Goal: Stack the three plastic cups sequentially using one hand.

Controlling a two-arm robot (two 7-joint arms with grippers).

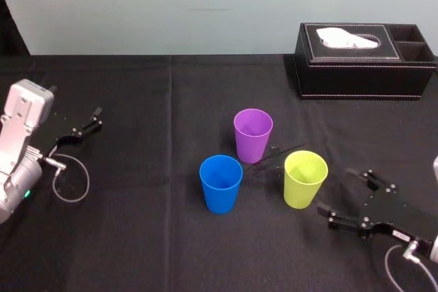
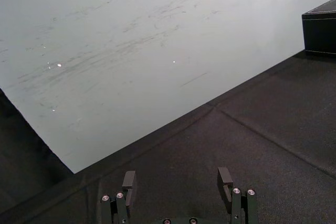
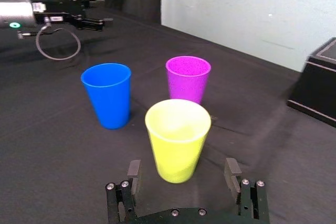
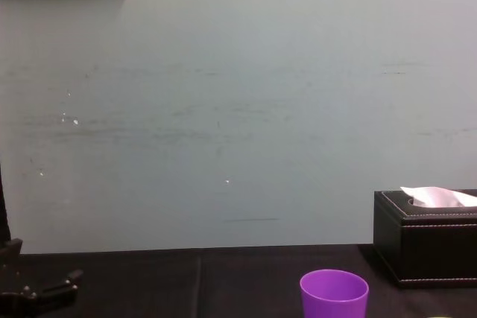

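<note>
Right tool (image 1: 335,188) low on the table (image 1: 137,100), just beside the yellow-green cup (image 1: 305,179) on its right and nearer-robot side, fingers spread wide, gripping nothing, no contact with the cup; in the right wrist view the cup sits in line with the gap between the fingers. Yellow-green cup upright, mouth up. Blue cup (image 1: 221,184) upright, left of the yellow-green cup, apart from it. Purple cup (image 1: 253,135) upright, behind and left of the yellow-green cup, not touching it. No cups nested. Black tissue box (image 1: 363,59) well behind the yellow-green cup, to the right. Left tool (image 1: 97,118) far left of the yellow-green cup, fingers apart, empty.
</note>
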